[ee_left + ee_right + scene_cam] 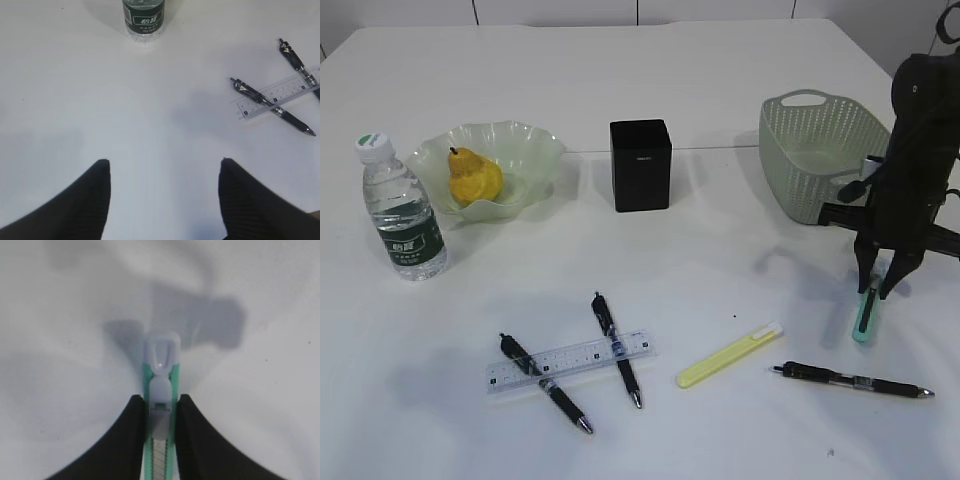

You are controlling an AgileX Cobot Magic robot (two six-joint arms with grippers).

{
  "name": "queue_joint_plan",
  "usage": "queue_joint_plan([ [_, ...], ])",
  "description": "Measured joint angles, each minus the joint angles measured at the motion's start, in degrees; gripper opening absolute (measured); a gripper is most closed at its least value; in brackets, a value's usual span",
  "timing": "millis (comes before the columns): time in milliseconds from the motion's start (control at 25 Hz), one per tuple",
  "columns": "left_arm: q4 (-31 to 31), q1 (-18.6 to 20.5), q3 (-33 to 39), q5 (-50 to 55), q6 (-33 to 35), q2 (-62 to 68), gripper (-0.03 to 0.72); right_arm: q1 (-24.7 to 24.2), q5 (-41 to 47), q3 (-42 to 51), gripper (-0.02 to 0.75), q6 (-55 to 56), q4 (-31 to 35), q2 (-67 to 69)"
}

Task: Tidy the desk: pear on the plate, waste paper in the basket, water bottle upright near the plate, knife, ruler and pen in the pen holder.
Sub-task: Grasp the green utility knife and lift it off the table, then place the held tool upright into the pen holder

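At right of the frame, the right hand [880, 282] grips a green knife [865, 315]; the left hand [162, 195] is open.

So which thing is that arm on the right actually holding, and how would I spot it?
Start at the grey-green basket at the right of the white desk. In front of it the right gripper is shut on a small utility knife, slanting down toward the desk. Its teal-green body and pale end cap set it apart from the yellow knife and black pen lying nearby.
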Motion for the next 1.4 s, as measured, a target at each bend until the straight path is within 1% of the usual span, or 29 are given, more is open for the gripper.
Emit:
queue_joint_plan([
  [400, 0.0, 0.0, 0.0, 0.0, 0.0, 0.0, 0.473, 0.0, 1.8, 0.0, 0.162, -0.4, 0.7, -5.0],
  [720, 0.0, 0.0, 0.0, 0.0, 0.0, 0.0, 0.468, 0.2, 2.4, 0.0, 0.162, -7.0, 1.4, -11.6],
  [840, 0.0, 0.0, 0.0, 0.0, 0.0, 0.0, 0.467, 2.1, 2.4, -0.2, 0.162, -11.6, 1.6, -12.7],
  [1000, 0.0, 0.0, 0.0, 0.0, 0.0, 0.0, 0.467, 6.3, 1.7, -1.6, 0.162, -17.7, 3.1, -12.8],
  [1200, 0.0, 0.0, 0.0, 0.4, 0.0, 0.0, 0.467, 11.0, -2.3, -5.9, 0.162, -21.9, 3.8, -12.8],
  [1400, 0.0, 0.0, 0.0, 0.4, 0.0, 0.0, 0.467, 13.4, -8.5, -10.6, 0.162, -23.7, 4.1, -12.8],
])
